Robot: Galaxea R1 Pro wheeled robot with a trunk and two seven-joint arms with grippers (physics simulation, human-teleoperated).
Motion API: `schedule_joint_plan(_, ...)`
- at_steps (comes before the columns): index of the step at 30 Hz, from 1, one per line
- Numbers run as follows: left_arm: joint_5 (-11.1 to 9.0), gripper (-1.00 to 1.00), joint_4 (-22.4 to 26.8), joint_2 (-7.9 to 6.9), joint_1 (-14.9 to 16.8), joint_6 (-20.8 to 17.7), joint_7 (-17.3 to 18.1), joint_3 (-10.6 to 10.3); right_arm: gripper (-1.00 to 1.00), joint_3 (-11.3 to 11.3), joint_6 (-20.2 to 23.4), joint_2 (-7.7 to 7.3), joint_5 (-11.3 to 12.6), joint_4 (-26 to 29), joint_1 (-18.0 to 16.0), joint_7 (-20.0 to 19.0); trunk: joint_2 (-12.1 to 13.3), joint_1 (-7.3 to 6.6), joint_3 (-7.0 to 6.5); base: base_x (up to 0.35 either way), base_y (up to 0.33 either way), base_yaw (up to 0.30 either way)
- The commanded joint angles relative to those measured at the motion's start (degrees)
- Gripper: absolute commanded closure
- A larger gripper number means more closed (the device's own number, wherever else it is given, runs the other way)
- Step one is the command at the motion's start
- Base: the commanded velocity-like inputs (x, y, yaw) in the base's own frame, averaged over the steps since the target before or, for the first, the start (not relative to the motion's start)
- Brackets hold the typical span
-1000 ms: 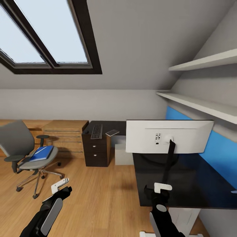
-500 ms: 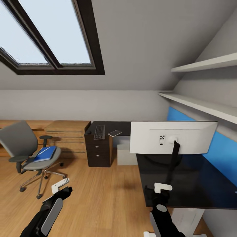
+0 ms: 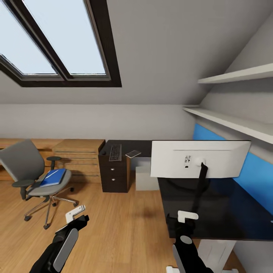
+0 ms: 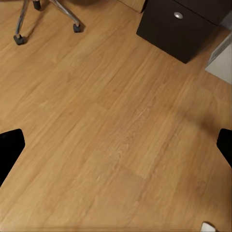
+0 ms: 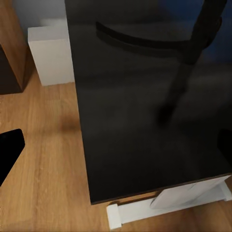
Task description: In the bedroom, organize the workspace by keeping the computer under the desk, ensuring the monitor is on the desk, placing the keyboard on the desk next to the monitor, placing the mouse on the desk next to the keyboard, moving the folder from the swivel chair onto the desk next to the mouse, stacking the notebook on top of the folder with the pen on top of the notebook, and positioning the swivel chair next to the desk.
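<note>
- Since the earlier frames the head view has drifted, so the camera has moved; against that, the left gripper (image 3: pixel 75 214) has shifted a little toward the middle of the floor, while the right gripper (image 3: pixel 187 217) holds its place over the desk (image 3: pixel 212 212) edge.
- Folder (image 3: pixel 52 177): flat on the seat of the chair (image 3: pixel 32 172), out on the open floor, well apart from the desk. A thin pale item lies on top of it; too small to identify.
- Key relation: the folder lies ahead of the left gripper and further to the robot's left. Left arm is clearly the nearer; the right is well apart from it, over the desk.
- Folder's long axis runs roughly from armrest to armrest, slightly skewed.
- Left jaws: apart and empty, the two dark fingertips (image 4: pixel 9 150) showing at opposite edges of the left wrist view, bare floor between them.
- Right jaws: likewise apart and empty, over the glossy desk near the monitor stand.
- Monitor (image 3: pixel 199 163): upright on the desk, pale back toward us.
- Keyboard (image 3: pixel 115 152) and notebook (image 3: pixel 133 153): on the far desk wing above the drawer unit (image 3: pixel 113 174), near each other.
- Computer (image 3: pixel 146 178): on the floor under the desk, beside the drawers.
- Mouse: not made out with certainty.
- Judgement: the robot must close on the chair before any left-arm pickup.
</note>
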State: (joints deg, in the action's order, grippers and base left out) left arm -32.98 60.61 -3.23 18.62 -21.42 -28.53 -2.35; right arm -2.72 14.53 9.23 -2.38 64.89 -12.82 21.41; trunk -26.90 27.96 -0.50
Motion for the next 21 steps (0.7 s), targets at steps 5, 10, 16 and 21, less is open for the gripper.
schedule_joint_plan(5, -0.62, -1.0, 0.04, -0.03, 0.01, -0.17, -0.41, -0.27, -1.0, -0.1, 0.49, -0.04, -0.26, -0.01, -0.01, 0.22, 1.98, -1.08, -0.88, 0.018, 0.151, 0.0)
schedule_joint_plan(10, -0.6, -1.0, 0.0, 0.0, 0.01, -0.19, -0.39, -0.29, -1.0, -0.1, 0.49, -0.08, -0.26, -0.02, -0.01, 0.21, 3.98, -2.18, -1.78, 0.092, 0.273, 0.0)
schedule_joint_plan(16, -0.62, -1.0, -0.02, -0.02, 0.01, -0.2, -0.39, -0.29, -1.0, -0.1, 0.42, -0.09, -0.26, -0.02, -0.01, 0.21, 3.98, -2.18, -1.78, 0.117, 0.311, 0.0)
schedule_joint_plan(21, -0.78, -1.0, 0.01, 0.13, 0.01, -0.15, -0.46, -0.38, -1.0, -0.05, 0.35, -0.09, -0.26, 0.08, -0.01, 0.21, 3.98, -2.18, -1.78, 0.135, 0.241, 0.0)
